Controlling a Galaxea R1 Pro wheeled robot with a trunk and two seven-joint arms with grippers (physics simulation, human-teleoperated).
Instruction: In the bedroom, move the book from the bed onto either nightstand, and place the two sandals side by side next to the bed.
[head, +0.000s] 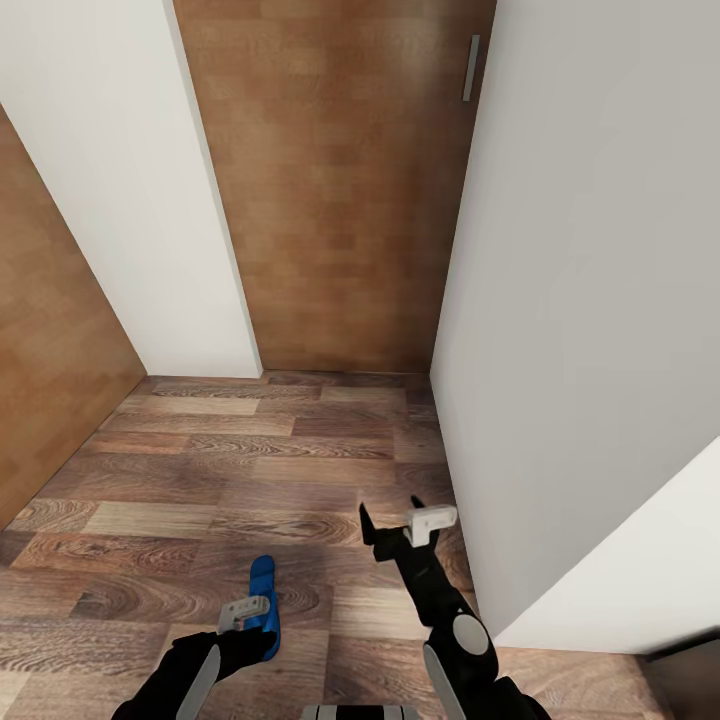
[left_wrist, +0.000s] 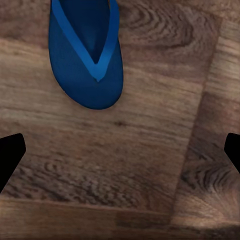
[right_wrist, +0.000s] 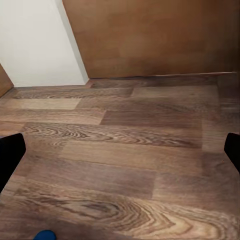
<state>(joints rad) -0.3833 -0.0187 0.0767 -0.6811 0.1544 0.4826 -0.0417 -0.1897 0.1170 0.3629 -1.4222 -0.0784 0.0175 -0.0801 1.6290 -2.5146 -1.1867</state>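
Head view shows one bright blue sandal (head: 264, 598) lying flat on the wooden floor (head: 250, 470), just ahead of the left hand (head: 246, 612), whose black fingers and light-grey camera mount partly cover it. From the left wrist view the sandal (left_wrist: 87, 60) is a flat flip-flop with a rounded toe and thin, lighter blue straps meeting in a V near the toe; its heel end is cut off by the picture's edge. The left hand's dark fingertips (left_wrist: 11, 155) sit wide apart at the picture's two sides with only bare floor between them, so the hand is open and holds nothing. The right hand (head: 400, 525) hangs over the floor near a white wall (head: 560, 300), its fingers spread and empty. Brown planks with strong grain cover the floor. A wooden door (head: 340, 180) with a metal handle (head: 470, 68) stands ahead between white walls.
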